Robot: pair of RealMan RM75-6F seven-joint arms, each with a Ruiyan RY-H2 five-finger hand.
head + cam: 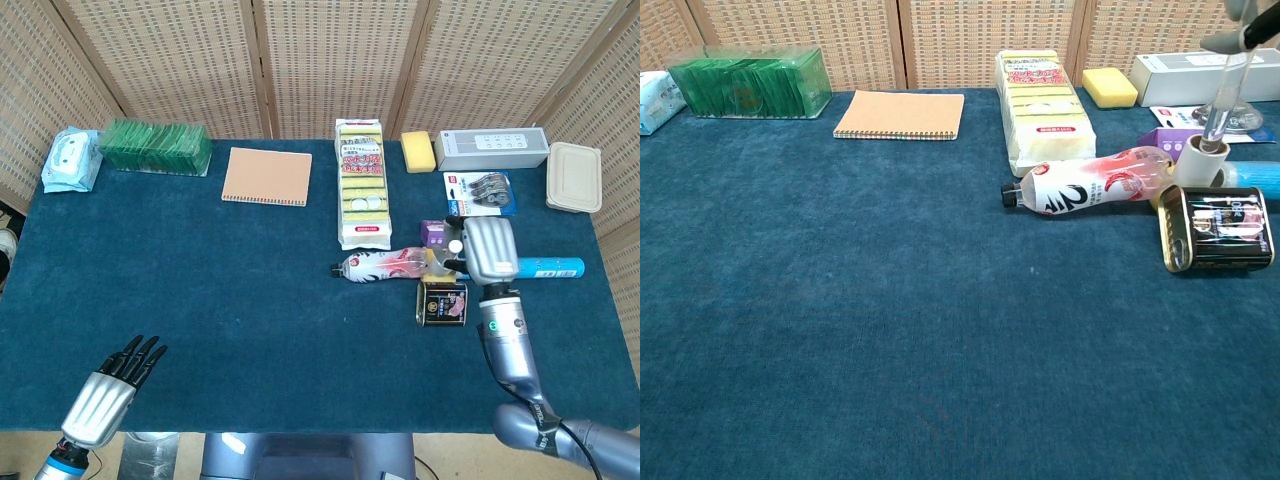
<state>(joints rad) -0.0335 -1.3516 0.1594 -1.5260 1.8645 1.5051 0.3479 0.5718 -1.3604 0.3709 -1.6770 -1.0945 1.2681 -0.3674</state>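
Bottle [385, 264] beside tin [442, 302] | right hand [487, 250] above roll [1201, 158], holding clear tube | left hand [112, 387] spread

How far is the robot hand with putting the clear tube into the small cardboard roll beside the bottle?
Done: picking up the clear tube. The cardboard roll stands on the table between the bottle and the tin can. In hand: the right robot hand hovers over the roll, a held clear tube reaching down into its top. Left: lowering the tube into the roll and letting go. The left robot hand lies open at the near edge.
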